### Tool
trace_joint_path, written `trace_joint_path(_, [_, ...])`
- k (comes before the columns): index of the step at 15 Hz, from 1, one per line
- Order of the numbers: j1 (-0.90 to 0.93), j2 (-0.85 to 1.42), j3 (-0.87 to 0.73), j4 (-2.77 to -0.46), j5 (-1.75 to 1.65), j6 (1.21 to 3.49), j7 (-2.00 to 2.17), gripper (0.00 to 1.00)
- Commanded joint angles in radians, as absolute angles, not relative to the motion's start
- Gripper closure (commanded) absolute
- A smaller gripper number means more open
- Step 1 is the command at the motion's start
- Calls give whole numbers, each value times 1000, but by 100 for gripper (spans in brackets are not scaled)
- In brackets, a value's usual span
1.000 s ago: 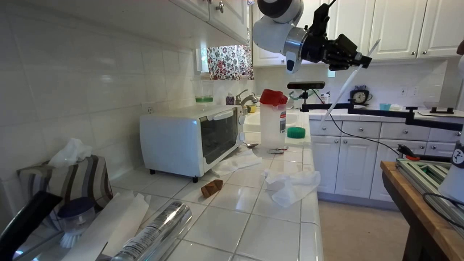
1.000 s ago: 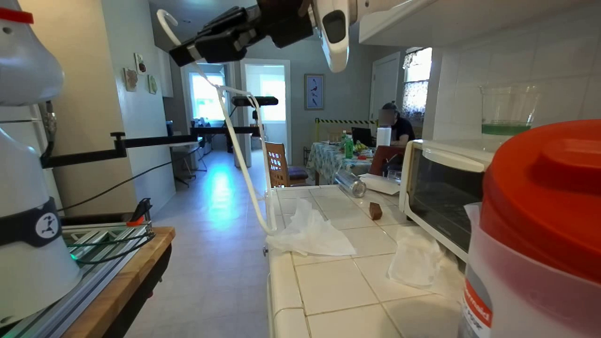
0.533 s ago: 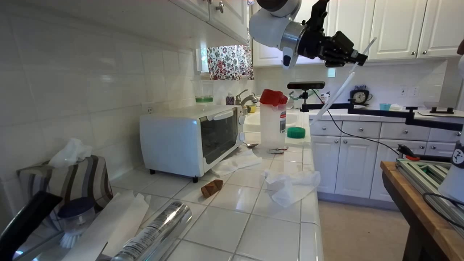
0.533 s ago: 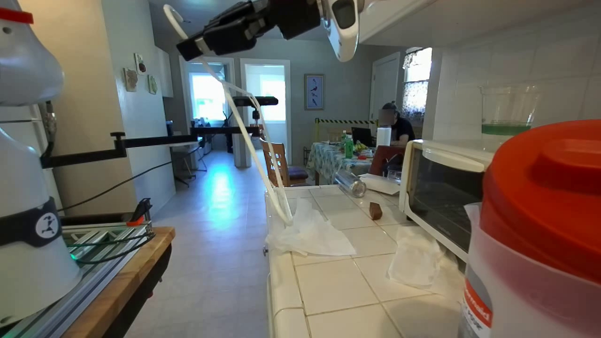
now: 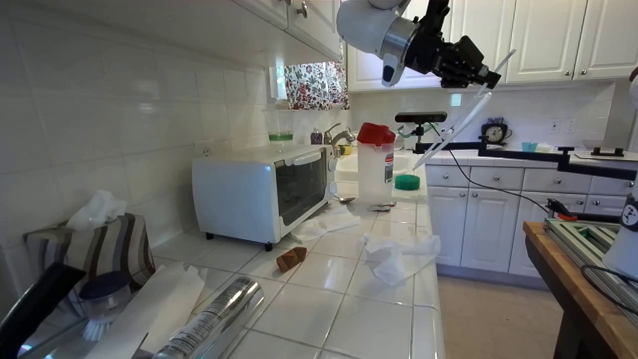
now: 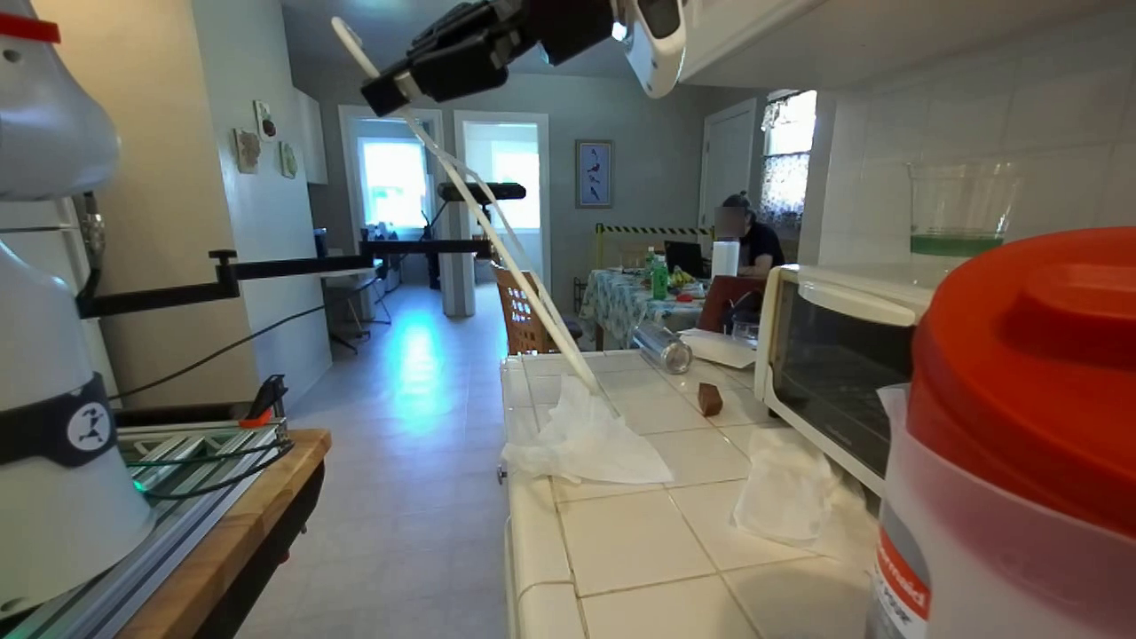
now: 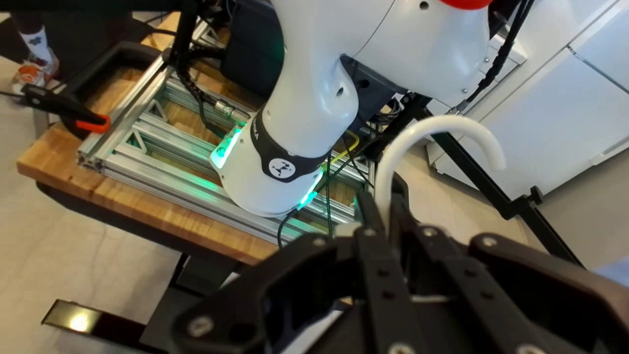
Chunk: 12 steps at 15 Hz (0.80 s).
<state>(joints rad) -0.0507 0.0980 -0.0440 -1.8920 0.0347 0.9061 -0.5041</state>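
My gripper is shut on a white hook-ended hanger, high in the air beside the upper cabinet. In an exterior view the gripper grips it just below its hook, and the hanger slants down to the right. Its lower end overlaps the crumpled white paper in that view; I cannot tell how far above it it is. In the wrist view the gripper has the hanger's neck between its fingers, with the curved hook beyond the tips.
The tiled counter holds a toaster oven, a red-lidded container, a brown block and a silver can. A black camera arm stands below the gripper. An upper cabinet overhangs the counter.
The gripper has moved slightly up, leftward in one exterior view and rightward in the other, carrying the hanger. The hanger has turned and looks narrower from one side. The counter things have not moved.
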Motion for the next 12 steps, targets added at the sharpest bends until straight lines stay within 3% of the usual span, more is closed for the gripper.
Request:
trace_joint_path(1, [-45,40,-23,-1964,60,1020,-496,98])
trace_joint_path(12, [-36,-59,-23,-2220,165,1421,-502,98])
